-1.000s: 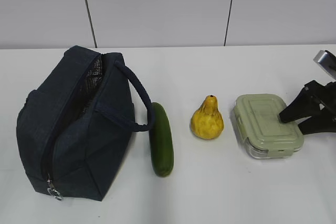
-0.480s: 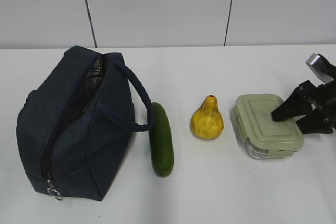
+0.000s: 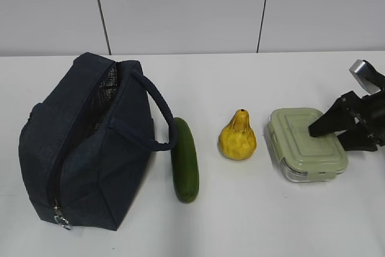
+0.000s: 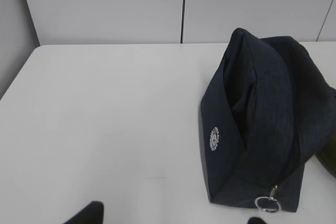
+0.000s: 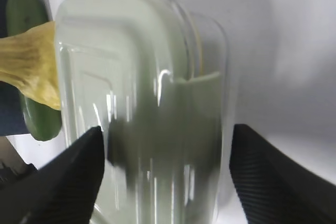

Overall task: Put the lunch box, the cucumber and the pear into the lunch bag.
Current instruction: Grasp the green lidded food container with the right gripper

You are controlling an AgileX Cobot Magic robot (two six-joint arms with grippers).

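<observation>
Since a second ago the right gripper [image 3: 338, 133] has crept leftward, its dark fingers now reaching farther over the right end of the lunch box [image 3: 306, 143]; nothing else on the white table [image 3: 252, 221] has shifted.

From the exterior camera, four task items line up left to right: one navy lunch bag [image 3: 84, 142], unzipped with dark fabric showing at its mouth; one cucumber [image 3: 184, 159] lying just beside the bag's handle; one pear [image 3: 237, 137] standing upright between cucumber and box; and one lunch box with its sage lid on. The right gripper's jaws stand spread wide, one finger over the lid, the other beyond the box's right edge. No left arm appears here.

At the left wrist, the bag [image 4: 262, 114] stands at the right of the scene, showing what the exterior misses: a small round logo [image 4: 214, 139] on its end panel. The ring pull [image 4: 265, 202] hangs at the near corner. Two dark fingertips [image 4: 86, 214] barely enter the bottom edge, far apart, open.

At the right wrist, the lunch box [image 5: 142, 108] looms blurred between two widely parted fingers [image 5: 63, 177], with pear [image 5: 34, 64] and cucumber [image 5: 31, 61] beyond.
</observation>
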